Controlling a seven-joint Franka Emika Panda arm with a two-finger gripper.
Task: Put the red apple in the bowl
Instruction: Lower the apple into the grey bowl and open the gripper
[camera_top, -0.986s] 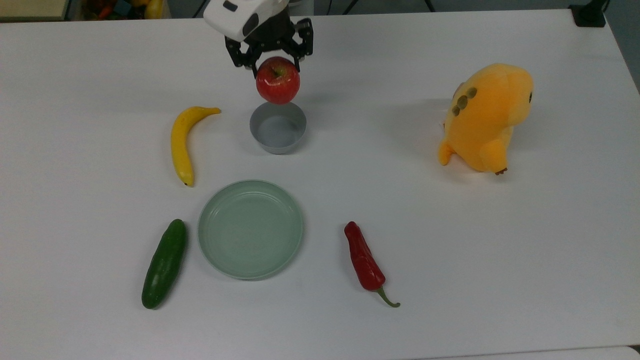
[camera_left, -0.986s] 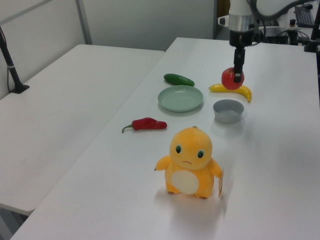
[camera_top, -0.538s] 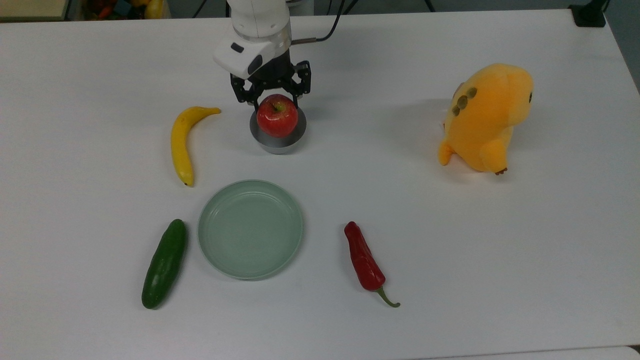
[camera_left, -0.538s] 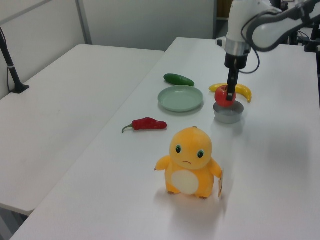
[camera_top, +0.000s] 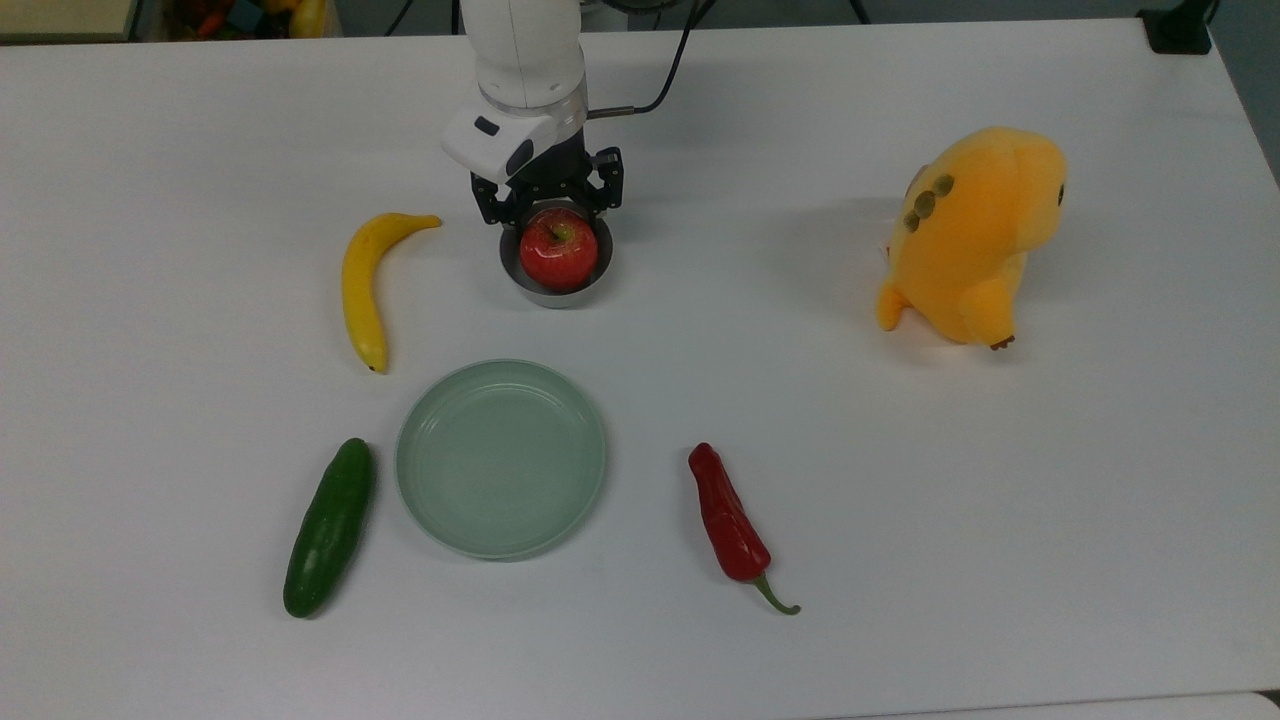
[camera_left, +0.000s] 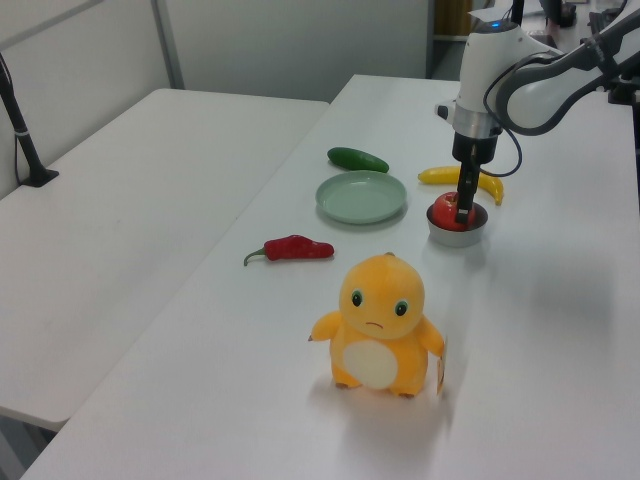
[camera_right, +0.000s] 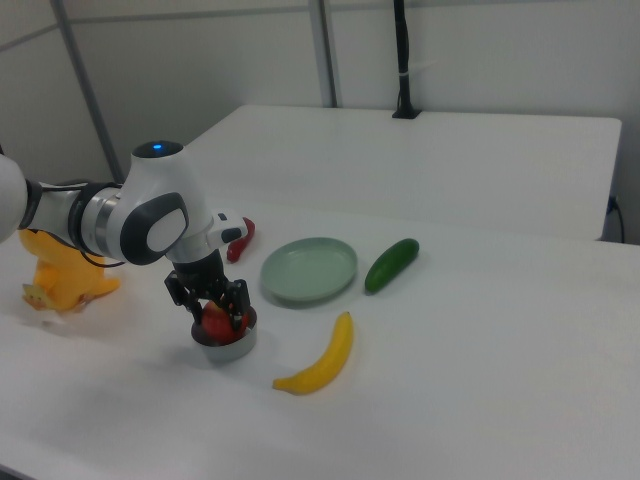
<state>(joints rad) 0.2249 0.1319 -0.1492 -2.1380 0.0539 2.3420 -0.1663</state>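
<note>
The red apple sits low inside the grey bowl, and its top stands above the rim. My gripper reaches down from the top view's upper side, with its fingers against the apple's two sides, shut on it. In the left view, one finger runs down in front of the apple, into the bowl. The right view has the gripper around the apple over the bowl.
A banana lies to the top view's left of the bowl. Below it are a pale green plate, a cucumber and a red chili. An orange plush toy stands at the top view's right.
My gripper has come down with the apple from above the bowl's far rim. The apple now rests inside the bowl. Nothing else has moved.
</note>
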